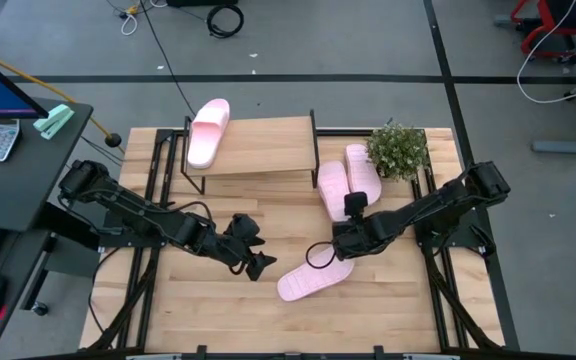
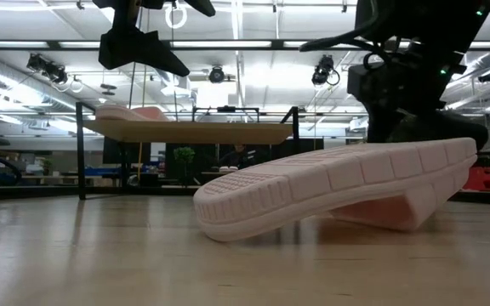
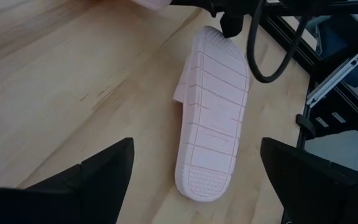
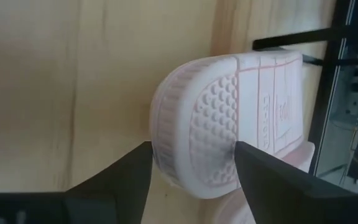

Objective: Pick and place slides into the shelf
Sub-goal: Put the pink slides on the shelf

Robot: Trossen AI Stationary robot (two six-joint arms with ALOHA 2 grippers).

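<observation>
The shelf [image 1: 258, 145] at upper centre carries one slide [image 1: 208, 132]. Two slides [image 1: 348, 180] lie right of it. Right gripper [image 1: 340, 247] straddles the upturned slide [image 1: 313, 279], not yet clamped; left gripper [image 1: 253, 250] gapes wide above the desk [image 1: 228, 310].

Shelf [image 1: 258, 150] top mostly free; plant [image 1: 398, 150] flanks.

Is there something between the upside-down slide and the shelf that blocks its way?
Nothing visible blocks it. Bare tabletop lies between the upside-down slide, at the right hand, and the shelf. The two other slides lie to the side.
</observation>
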